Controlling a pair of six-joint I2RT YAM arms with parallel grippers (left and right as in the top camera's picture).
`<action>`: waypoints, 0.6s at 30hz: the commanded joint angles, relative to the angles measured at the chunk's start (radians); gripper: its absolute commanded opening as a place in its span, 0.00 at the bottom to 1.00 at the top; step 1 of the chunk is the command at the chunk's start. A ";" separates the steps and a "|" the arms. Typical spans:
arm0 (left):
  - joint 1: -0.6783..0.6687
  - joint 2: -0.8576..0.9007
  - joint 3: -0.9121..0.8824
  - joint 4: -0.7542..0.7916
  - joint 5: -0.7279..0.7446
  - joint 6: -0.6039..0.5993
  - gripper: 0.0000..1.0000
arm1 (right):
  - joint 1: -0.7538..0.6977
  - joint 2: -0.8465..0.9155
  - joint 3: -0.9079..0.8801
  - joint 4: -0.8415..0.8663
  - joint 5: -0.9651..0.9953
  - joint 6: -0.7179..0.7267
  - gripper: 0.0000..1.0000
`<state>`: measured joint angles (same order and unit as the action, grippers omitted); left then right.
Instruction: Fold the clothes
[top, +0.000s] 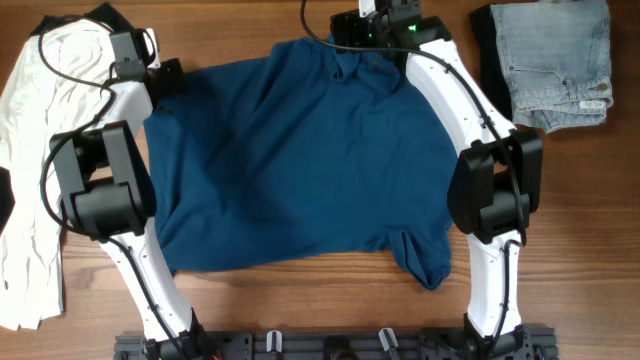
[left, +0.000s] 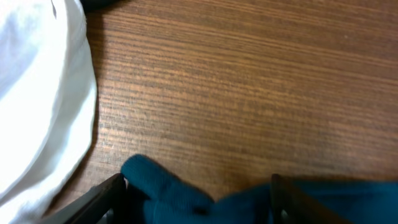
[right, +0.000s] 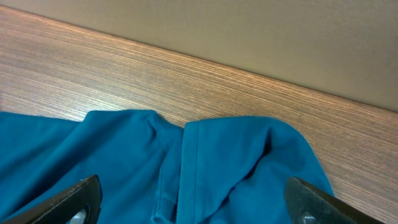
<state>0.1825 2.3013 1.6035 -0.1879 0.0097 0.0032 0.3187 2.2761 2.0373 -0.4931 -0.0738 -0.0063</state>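
The clothes lie on a wooden table (top: 570, 230). A dark-blue shirt (top: 300, 170) is spread flat in the middle. My left gripper (top: 170, 78) is at its far left corner. In the left wrist view that gripper (left: 196, 200) is open, with a bunched fold of the shirt (left: 163, 186) between its dark fingers (left: 111, 194). My right gripper (top: 372, 35) is at the shirt's far edge. In the right wrist view it (right: 199, 202) stands wide open over the collar (right: 186, 155). A white garment (top: 40, 150) lies at the left. Folded pale-blue jeans (top: 555, 60) rest at the far right.
A dark cloth (top: 486, 40) shows beside the jeans, and black fabric (top: 98, 14) peeks out by the white garment. The table's far edge (right: 249, 71) runs just behind the collar. The white garment (left: 37, 93) lies close to the left of my left gripper.
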 joint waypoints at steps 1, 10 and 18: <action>0.003 0.067 0.006 -0.002 0.011 -0.039 0.72 | -0.005 0.026 0.010 0.003 0.006 -0.019 0.94; 0.003 0.059 0.007 -0.014 -0.002 -0.096 0.04 | -0.029 0.026 0.010 0.073 0.082 0.019 0.92; 0.002 -0.090 0.007 -0.171 -0.003 -0.117 0.04 | -0.137 0.028 0.010 0.135 -0.021 0.088 0.92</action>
<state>0.1844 2.2898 1.6241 -0.3054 -0.0013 -0.0925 0.2211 2.2761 2.0373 -0.3721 -0.0315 0.0532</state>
